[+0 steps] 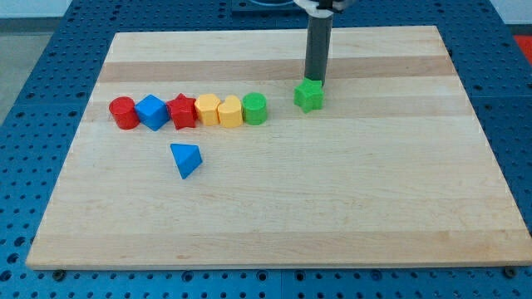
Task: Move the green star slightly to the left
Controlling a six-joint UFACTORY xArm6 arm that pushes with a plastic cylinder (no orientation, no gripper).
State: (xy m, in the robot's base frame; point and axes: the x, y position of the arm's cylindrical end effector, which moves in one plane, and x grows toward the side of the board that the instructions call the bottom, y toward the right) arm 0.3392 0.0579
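Nearest the view's bottom, a blue triangular block (186, 159) lies alone on our wooden table (274, 216), and beyond it a touching row runs left to right: red cylinder (124, 112), blue cube (153, 111), red star (182, 111), two yellow blocks (219, 110) and a green cylinder (255, 109). Farther back and right of the row, apart from it, sits the green star (308, 95), small, bright green and knobbly. Our tip (315, 80) touches its far right edge, seemingly placed to nudge it leftward; we carry no claw, only this rod.
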